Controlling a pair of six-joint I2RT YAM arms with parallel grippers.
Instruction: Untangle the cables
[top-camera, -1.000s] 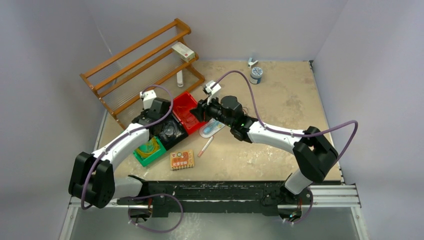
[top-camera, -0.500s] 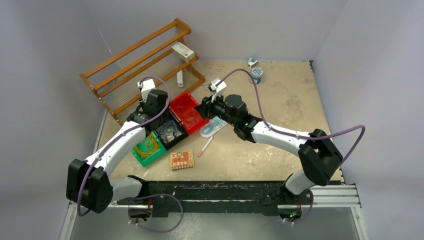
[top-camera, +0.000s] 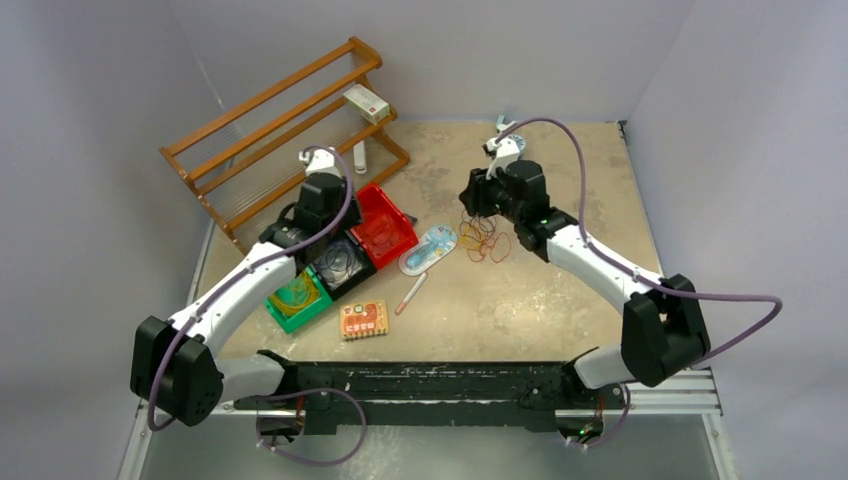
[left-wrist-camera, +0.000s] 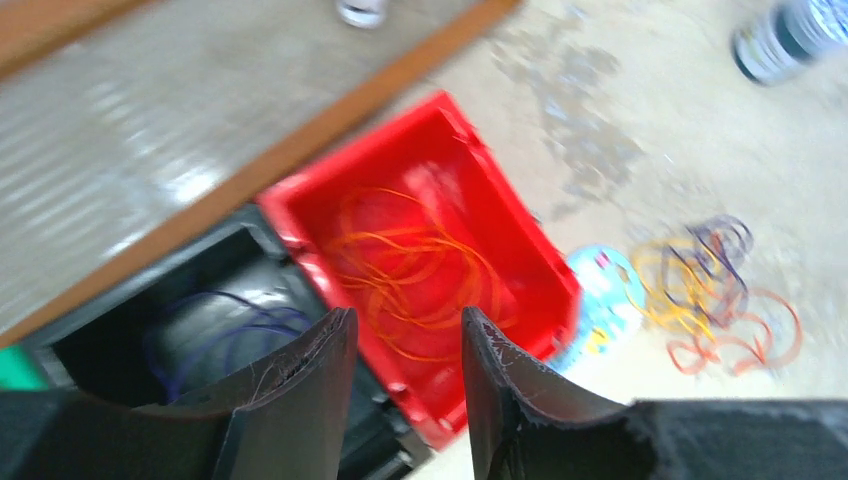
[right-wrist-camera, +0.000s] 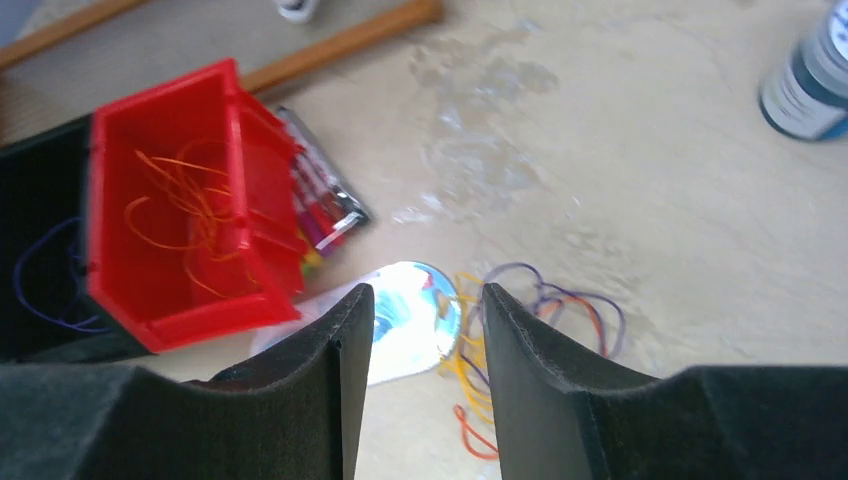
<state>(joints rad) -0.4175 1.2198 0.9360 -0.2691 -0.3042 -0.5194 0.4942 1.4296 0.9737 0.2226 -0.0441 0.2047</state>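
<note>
A loose tangle of cables (top-camera: 485, 240), red, orange, yellow and dark purple loops, lies on the table right of a blue-white pack. My right gripper (top-camera: 470, 198) hovers just behind it, open and empty. In the right wrist view the right gripper (right-wrist-camera: 425, 290) frames the pack's edge, with the tangle (right-wrist-camera: 468, 355) slightly to its right. My left gripper (top-camera: 325, 228) is open and empty over the black bin's edge (top-camera: 340, 262) and the red bin (top-camera: 385, 230). In the left wrist view the left gripper (left-wrist-camera: 405, 315) faces orange cables (left-wrist-camera: 420, 265) in the red bin, and the tangle (left-wrist-camera: 715, 290) shows far right.
A green bin (top-camera: 297, 297) holds yellow cable and the black bin dark blue cable (left-wrist-camera: 225, 315). A wooden rack (top-camera: 270, 130) stands at the back left. The blue-white pack (top-camera: 428, 250), a pen (top-camera: 410, 293) and an orange packet (top-camera: 363, 318) lie nearby. A jar (right-wrist-camera: 810, 80) stands at the back.
My right arm has swung right and back, away from the red bin, to the tangle on the table. My left gripper has moved a little back toward the red bin.
</note>
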